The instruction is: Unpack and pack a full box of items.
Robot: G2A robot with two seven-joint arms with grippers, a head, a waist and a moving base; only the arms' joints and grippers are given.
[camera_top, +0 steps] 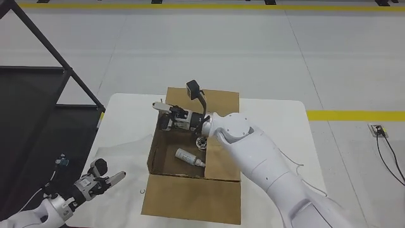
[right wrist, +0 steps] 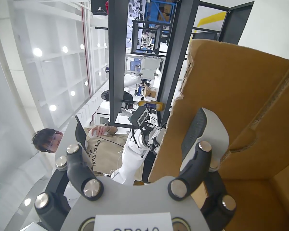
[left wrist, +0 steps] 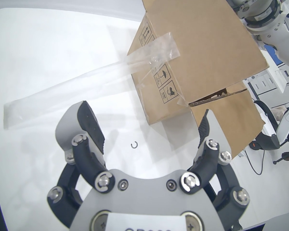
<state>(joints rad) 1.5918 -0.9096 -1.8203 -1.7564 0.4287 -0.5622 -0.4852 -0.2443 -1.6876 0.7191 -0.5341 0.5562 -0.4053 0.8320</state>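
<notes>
Right tool (right wrist: 138, 117) is held spread wide, set astride a side panel of the open brown cardboard box (right wrist: 243, 97); nothing is clamped. Left tool (left wrist: 146, 111) is also wide, held over the white worktop (left wrist: 50, 61) beside the box. A small white cylindrical bottle (camera_top: 189, 158) is seen on the box floor. It is judged light, rigid and slick, and best gripped across its body.

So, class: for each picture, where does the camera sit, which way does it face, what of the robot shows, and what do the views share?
Top view: above the arms, facing down on the table and open box; both arms show.
Left wrist view: on the left wrist, facing across the table at the box's outer side; the open left gripper shows.
Right wrist view: on the right wrist, facing past a box panel into the room; the open right gripper straddles it.
Shared: all three show the box.
</notes>
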